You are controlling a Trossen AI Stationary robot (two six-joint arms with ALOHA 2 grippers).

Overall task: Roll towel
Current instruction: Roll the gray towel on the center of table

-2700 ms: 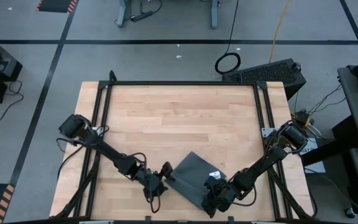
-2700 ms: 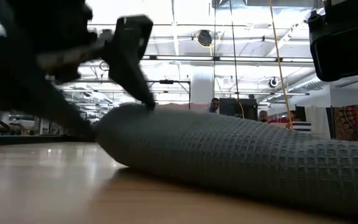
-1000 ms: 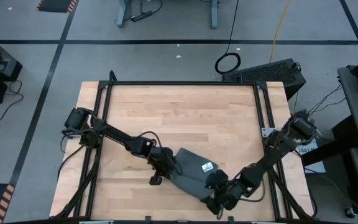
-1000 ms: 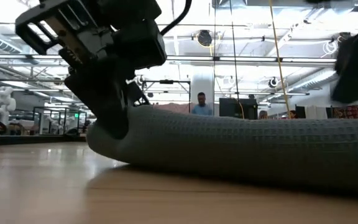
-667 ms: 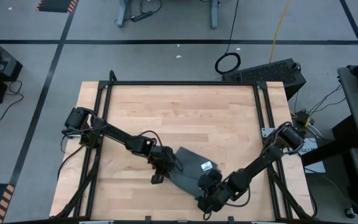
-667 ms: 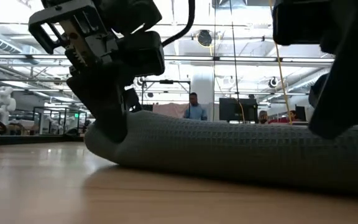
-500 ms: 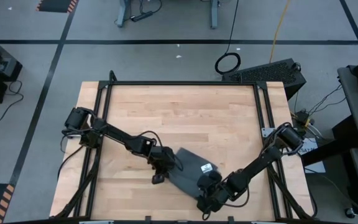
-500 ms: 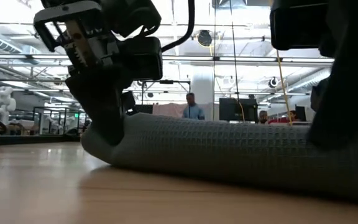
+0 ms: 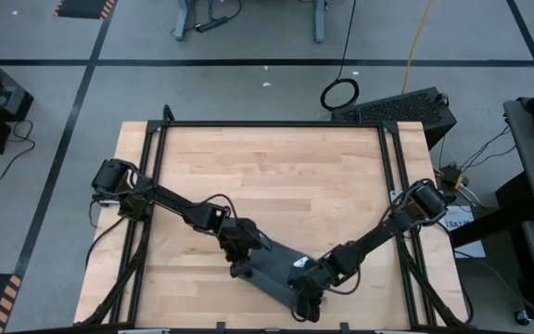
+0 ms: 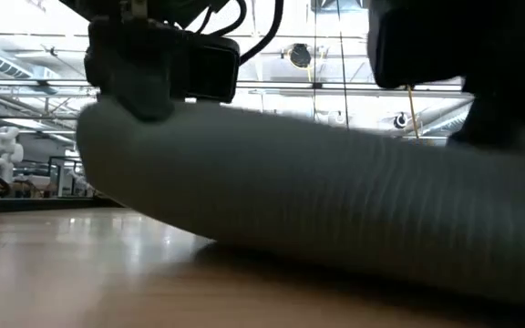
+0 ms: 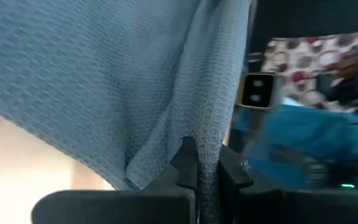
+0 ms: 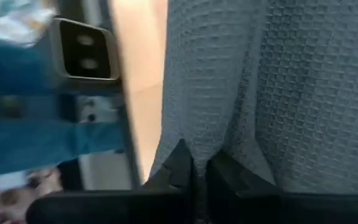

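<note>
Since a second ago the right pincer (image 9: 306, 299) has clenched on the towel (image 9: 272, 275), joining the left pincer (image 9: 241, 264); each grips one end, the roll's long axis running diagonally between them near the desk's (image 9: 267, 176) front edge.

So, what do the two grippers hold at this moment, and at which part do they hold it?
Both hold the towel. The left gripper pinches a fold at one end, the right gripper a fold at the other end.

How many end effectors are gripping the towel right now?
2. The left end effector pinches the towel at its left end, and the right end effector pinches its right end, near the table's front edge.
</note>
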